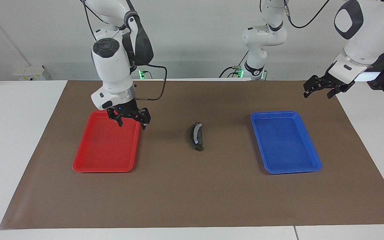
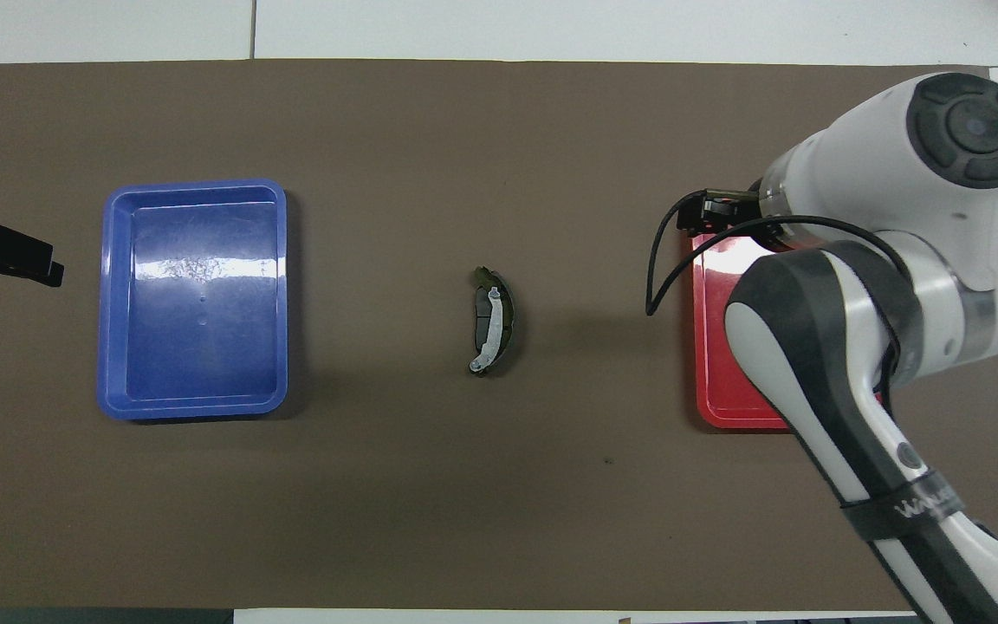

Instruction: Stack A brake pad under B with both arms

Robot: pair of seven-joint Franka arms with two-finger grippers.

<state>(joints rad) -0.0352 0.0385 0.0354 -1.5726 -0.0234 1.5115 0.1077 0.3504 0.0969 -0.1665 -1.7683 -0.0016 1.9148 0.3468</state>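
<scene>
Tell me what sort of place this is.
Most likely a robotics lab test bench. A brown mat covers a white table, with a red tray and a blue tray set apart and a stacked brake pad pair between them. The right gripper hangs over the red tray; the left gripper waits aside.

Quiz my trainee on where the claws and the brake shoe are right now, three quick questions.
1. True or false: the crescent brake shoe lies in the blue tray.
2. What is the right claw over?
a) the blue tray
b) the edge of the red tray nearer the brake shoe
c) the brake shoe
3. Fill in: the left claw hangs in the air at the ____ tray's end of the table.

Key
1. False: it lies on the brown mat, between the two trays.
2. b
3. blue
</scene>
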